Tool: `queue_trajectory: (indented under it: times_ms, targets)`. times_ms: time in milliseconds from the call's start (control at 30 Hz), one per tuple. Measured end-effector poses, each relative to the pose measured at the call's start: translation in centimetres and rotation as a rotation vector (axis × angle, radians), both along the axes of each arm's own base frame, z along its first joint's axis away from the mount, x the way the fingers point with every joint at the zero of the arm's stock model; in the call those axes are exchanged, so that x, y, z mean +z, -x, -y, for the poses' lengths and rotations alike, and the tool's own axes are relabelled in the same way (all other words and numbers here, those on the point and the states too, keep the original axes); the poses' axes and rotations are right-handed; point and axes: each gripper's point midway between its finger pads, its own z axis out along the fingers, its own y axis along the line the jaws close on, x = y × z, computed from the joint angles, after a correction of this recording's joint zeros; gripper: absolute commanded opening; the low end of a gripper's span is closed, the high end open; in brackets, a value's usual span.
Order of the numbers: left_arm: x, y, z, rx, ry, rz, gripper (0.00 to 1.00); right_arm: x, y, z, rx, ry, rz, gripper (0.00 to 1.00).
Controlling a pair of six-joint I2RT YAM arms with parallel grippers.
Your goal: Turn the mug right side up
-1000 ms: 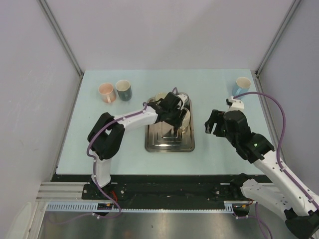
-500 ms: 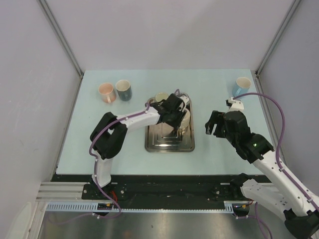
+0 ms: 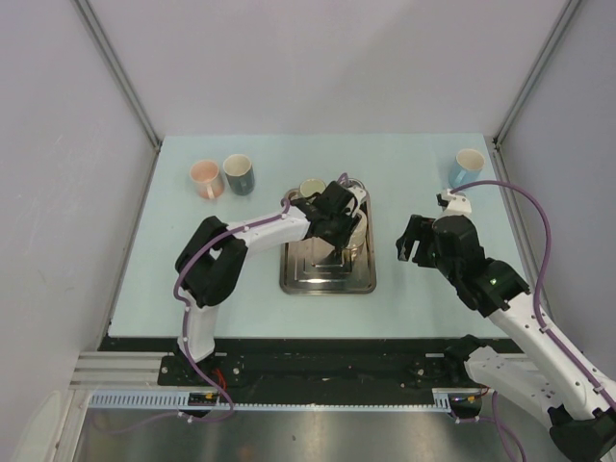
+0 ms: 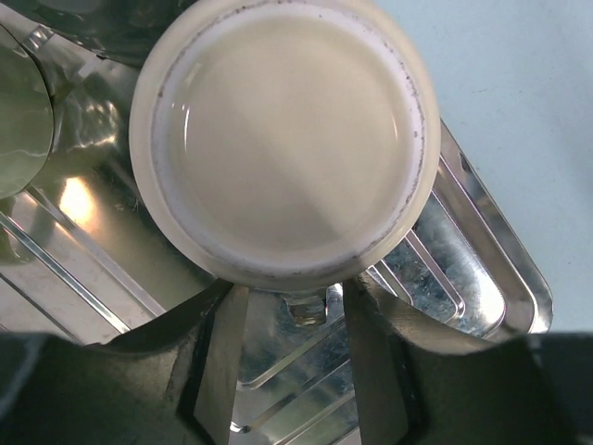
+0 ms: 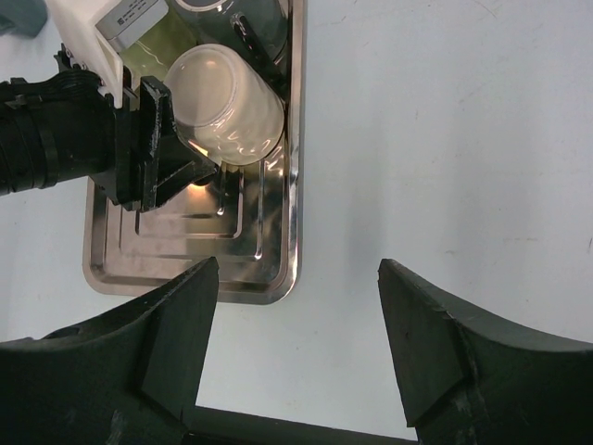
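Note:
A cream mug stands upside down at the right side of the steel tray. In the left wrist view its flat base faces me. My left gripper sits at the mug's near side, one finger on each side of the handle stub. A strip of tray shows on both sides of the stub, so contact is unclear. The right wrist view shows the mug with the left gripper against it. My right gripper hangs open over bare table, right of the tray.
A second pale mug sits at the tray's back. A pink mug and a dark teal mug stand upright at the back left. A light blue mug stands at the back right. Walls enclose the table.
The left gripper's jaws have narrowed around the mug's handle and the arm has settled slightly closer to the mug. The right arm has not moved.

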Motion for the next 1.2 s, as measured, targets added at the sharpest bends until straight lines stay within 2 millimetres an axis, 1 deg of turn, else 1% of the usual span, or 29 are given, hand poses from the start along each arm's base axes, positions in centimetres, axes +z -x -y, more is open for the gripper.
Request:
queue_trajectory:
  times_ms: [167,367,533,700,800,900,933,967,1000,1200]
  targets:
    - [0.4,-0.2,0.2,0.001,0.005,0.007,0.51,0.0,0.0,0.0,0.001,-0.001,0.0,0.74]
    - [1.1,-0.7,0.3,0.01,0.005,0.024,0.44,-0.1,0.0,0.0,-0.001,0.0,-0.002,0.74]
    - [0.8,-0.7,0.3,0.01,-0.002,0.019,0.39,-0.1,0.0,0.1,-0.003,0.0,-0.001,0.74]
    - [0.5,-0.6,0.2,0.01,-0.008,0.013,0.38,-0.1,0.0,0.2,-0.006,0.0,-0.001,0.74]
    - [0.5,-0.6,0.2,0.01,-0.009,0.013,0.33,0.0,0.0,0.2,-0.007,-0.001,0.0,0.74]
    - [0.4,-0.7,0.2,0.011,-0.009,0.013,0.22,0.0,0.0,0.2,-0.007,-0.002,0.001,0.74]
    - [0.4,-0.6,0.2,0.01,-0.009,0.013,0.15,0.0,0.0,0.2,-0.007,-0.003,0.002,0.74]
    - [0.4,-0.7,0.2,0.011,-0.009,0.013,0.11,0.1,0.0,0.2,-0.007,-0.003,0.003,0.74]
    - [0.4,-0.7,0.2,0.012,-0.011,0.015,0.01,0.1,0.0,0.2,-0.007,-0.004,0.005,0.74]
    - [0.5,-0.7,0.2,0.012,-0.011,0.016,0.0,0.2,0.0,0.3,-0.009,-0.005,0.006,0.74]
